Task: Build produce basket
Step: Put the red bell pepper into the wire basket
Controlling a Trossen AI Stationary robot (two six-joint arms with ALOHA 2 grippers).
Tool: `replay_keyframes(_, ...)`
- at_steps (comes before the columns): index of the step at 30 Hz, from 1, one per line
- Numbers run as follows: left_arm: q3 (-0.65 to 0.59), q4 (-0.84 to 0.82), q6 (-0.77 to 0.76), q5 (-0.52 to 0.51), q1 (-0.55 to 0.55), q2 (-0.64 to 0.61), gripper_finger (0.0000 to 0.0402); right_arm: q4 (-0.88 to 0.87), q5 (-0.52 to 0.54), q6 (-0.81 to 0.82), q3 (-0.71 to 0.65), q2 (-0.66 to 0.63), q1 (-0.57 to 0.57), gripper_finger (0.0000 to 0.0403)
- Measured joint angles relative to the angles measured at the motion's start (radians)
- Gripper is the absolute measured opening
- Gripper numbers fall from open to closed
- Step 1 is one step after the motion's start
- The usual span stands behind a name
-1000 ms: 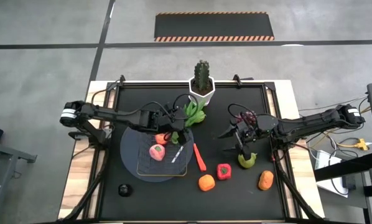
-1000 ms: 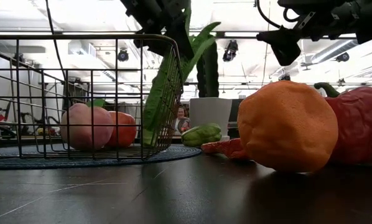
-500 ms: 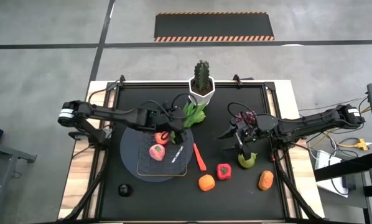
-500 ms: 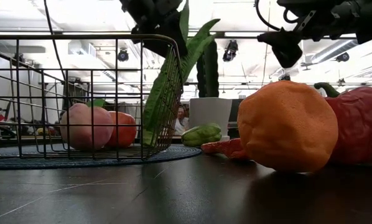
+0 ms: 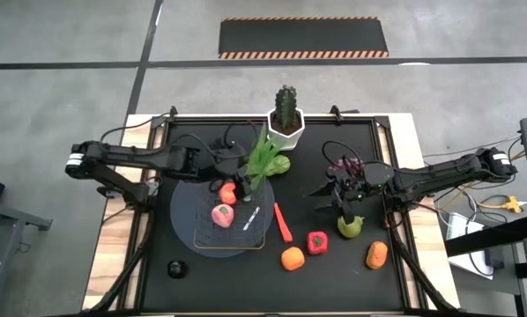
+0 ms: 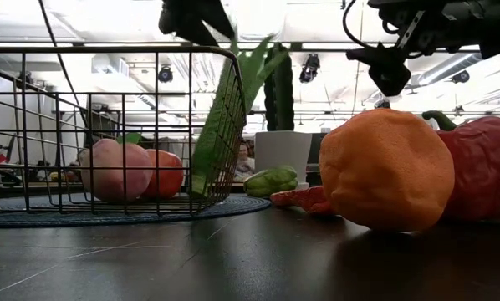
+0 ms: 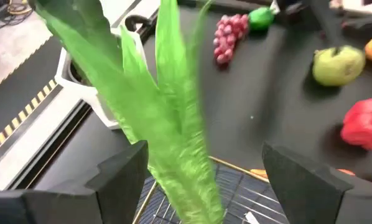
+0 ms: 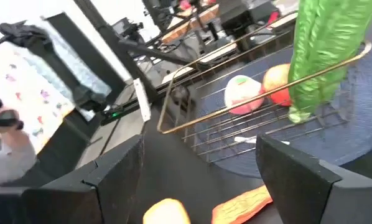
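Left hand [image 7: 198, 180]: fingers set wide apart, over the far right corner of the basket [image 5: 202, 231], the leafy stalk [image 5: 259, 160] standing loose between them.
Stalk: upright, its foot inside the basket, leaning on the wire rim.
Basket: on the grey-blue disc [image 5: 184, 224], holding a pink apple [image 5: 221, 214] and a red apple [image 5: 227, 194].
Right hand [image 5: 345, 210]: spread wide high up, to the left of the green pear [image 5: 350, 226].
Table [image 5: 334, 264]: carrot [image 5: 283, 223], pepper [image 5: 316, 242], two oranges [image 5: 292, 258], grapes [image 7: 226, 36].

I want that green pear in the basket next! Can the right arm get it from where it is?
Probably yes. The right tool hangs open high up, to the left of the green pear, with nothing lying between them. The red pepper sits apart to one side, so the way down looks free.
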Motion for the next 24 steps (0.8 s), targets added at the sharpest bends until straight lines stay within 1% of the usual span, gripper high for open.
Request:
replay_keyframes(2, 0.0, 0.0, -0.002, 0.0, -0.011, -0.028, 0.0296, -0.024, 0.037, 0.005, 0.005, 0.0, 0.0, 0.029)
replay_keyframes(4, -0.001, 0.008, -0.003, -0.001, -0.028, -0.051, 0.0295, -0.101, 0.092, 0.007, 0.028, 0.0, 0.0, 0.029)
replay_keyframes(9, -0.017, 0.089, 0.003, -0.016, -0.093, -0.076, 0.0295, -0.406, 0.268, 0.007, 0.132, 0.01, 0.0, 0.029)
replay_keyframes(12, -0.026, 0.14, 0.021, -0.038, -0.142, -0.074, 0.0295, -0.548, 0.321, -0.003, 0.197, 0.03, 0.0, 0.029)
replay_keyframes(15, -0.027, 0.18, 0.044, -0.063, -0.193, -0.062, 0.0295, -0.646, 0.314, -0.049, 0.245, 0.056, 0.002, 0.029)
replay_keyframes(18, -0.028, 0.22, 0.062, -0.082, -0.241, -0.053, 0.0295, -0.704, 0.23, -0.175, 0.271, 0.084, 0.02, 0.0287)
replay_keyframes(20, -0.029, 0.251, 0.079, -0.093, -0.268, -0.046, 0.0295, -0.718, 0.169, -0.246, 0.281, 0.098, 0.042, 0.0284)
replay_keyframes(24, -0.029, 0.285, 0.098, -0.119, -0.319, -0.033, 0.0295, -0.729, 0.136, -0.3, 0.289, 0.118, 0.1, 0.0278)
